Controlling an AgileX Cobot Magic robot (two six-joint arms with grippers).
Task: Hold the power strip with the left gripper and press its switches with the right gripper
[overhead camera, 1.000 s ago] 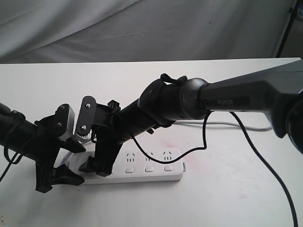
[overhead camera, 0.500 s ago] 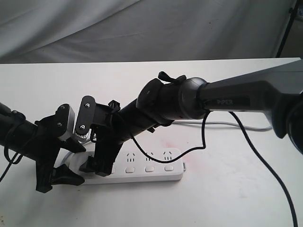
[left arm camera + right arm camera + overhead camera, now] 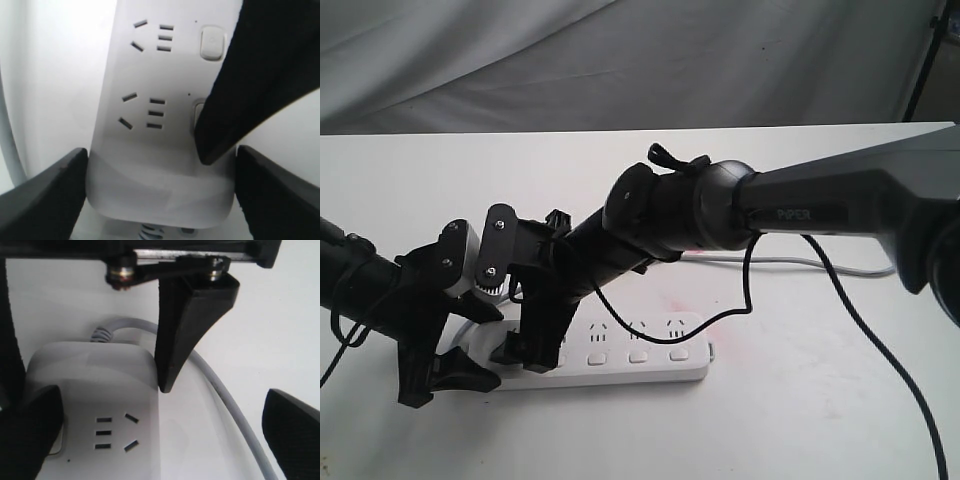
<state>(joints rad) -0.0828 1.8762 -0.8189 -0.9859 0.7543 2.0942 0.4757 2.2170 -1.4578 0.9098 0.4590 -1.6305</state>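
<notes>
The white power strip [image 3: 640, 358] lies on the table, its cord end to the left. My left gripper [image 3: 445, 380] is shut on that rounded end [image 3: 160, 190], one black finger [image 3: 45, 197] against each long side. My right gripper [image 3: 525, 350] stands open just right of it, pointing down on the strip. One of its fingers [image 3: 250, 80] comes down over a switch [image 3: 197, 116] near the cord end and hides most of it; the other finger [image 3: 295, 432] hangs past the strip's edge. Another switch [image 3: 212, 42] and three more switches [image 3: 638, 356] show uncovered.
The strip's grey cord [image 3: 225, 395] [image 3: 820, 262] curls out of the held end and runs along the table behind the strip. A black cable [image 3: 865, 330] droops from the right arm over the table's right side. A grey cloth backdrop [image 3: 620, 60] hangs behind.
The right arm has shifted slightly to the left and lower over the strip. The left gripper and the strip have stayed put.
</notes>
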